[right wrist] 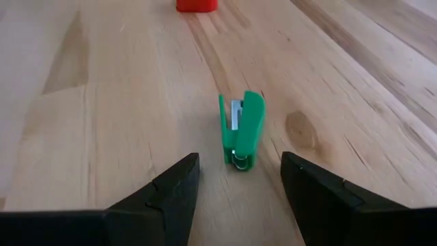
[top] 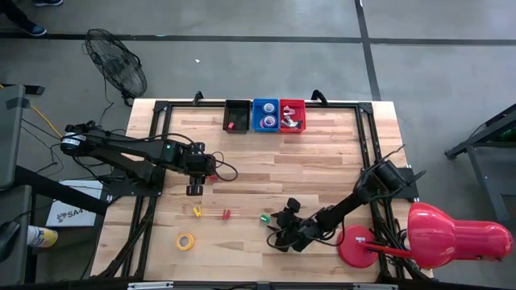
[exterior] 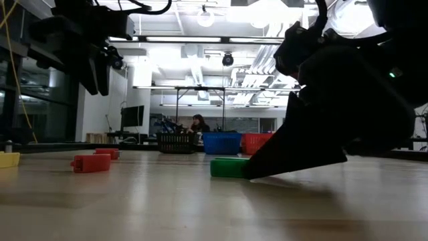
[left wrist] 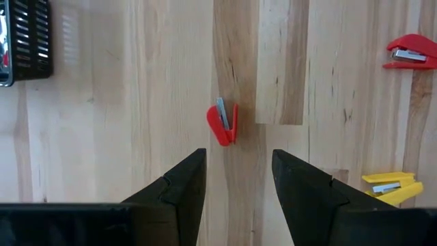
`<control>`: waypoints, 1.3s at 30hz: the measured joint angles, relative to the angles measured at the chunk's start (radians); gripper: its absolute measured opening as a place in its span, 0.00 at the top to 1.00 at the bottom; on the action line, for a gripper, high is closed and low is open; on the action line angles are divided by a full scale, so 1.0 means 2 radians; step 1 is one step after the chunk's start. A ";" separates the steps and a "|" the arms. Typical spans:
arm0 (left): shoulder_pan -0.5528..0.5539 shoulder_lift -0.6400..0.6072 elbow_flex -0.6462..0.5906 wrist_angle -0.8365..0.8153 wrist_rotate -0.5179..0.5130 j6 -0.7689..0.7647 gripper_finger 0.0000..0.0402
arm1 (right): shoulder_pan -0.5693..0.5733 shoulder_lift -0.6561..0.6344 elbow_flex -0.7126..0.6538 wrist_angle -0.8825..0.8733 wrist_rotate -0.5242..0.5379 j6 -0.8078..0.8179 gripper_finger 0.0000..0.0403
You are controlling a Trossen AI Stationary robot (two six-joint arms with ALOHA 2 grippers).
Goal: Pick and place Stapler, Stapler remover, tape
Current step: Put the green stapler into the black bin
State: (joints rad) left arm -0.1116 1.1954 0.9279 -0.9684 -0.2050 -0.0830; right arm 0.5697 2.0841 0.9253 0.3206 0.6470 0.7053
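A light butcher-block wooden table (top: 266, 161) carried all the objects, and the two dark arms reached over it from opposite sides. A large red desk lamp with a round base (top: 451, 235) stood at the table's front right corner. Along the far edge sat three small bins in a row: a black plastic bin (top: 237, 114), a blue plastic bin (top: 265, 114) and a red plastic bin (top: 292, 114), touching side by side. The right gripper (right wrist: 235, 179) lay low over the front of the table, its fingers (right wrist: 164, 195) spread apart and empty, with the small green stapler lying on the wood just ahead of the gap between them; in the low view this green piece (exterior: 229, 167) rested on the surface at the tip of the dark gripper. The left gripper (left wrist: 237, 179) hovered above the left middle of the table, fingers likewise apart and holding nothing, with a small red stapler on the wood beyond them. A yellow roll of tape (top: 185, 241) lay near the front left edge. A small yellow stapler (top: 197, 212) and a small red stapler (top: 226, 213) lay near each other, between the tape and the green stapler.
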 joint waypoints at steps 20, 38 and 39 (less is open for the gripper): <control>0.000 0.000 0.000 0.000 -0.006 0.000 0.60 | -0.019 0.000 0.000 -0.006 -0.015 -0.040 0.58; 0.000 0.000 0.000 0.000 -0.008 -0.001 0.60 | -0.020 0.000 -0.001 -0.006 -0.014 -0.041 0.87; 0.000 0.000 0.000 0.000 -0.008 -0.001 0.60 | -0.020 0.000 -0.001 -0.006 -0.014 -0.041 0.87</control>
State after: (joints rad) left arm -0.1116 1.1954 0.9279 -0.9688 -0.2211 -0.0841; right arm 0.5289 2.0838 0.9234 0.3088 0.6183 0.6227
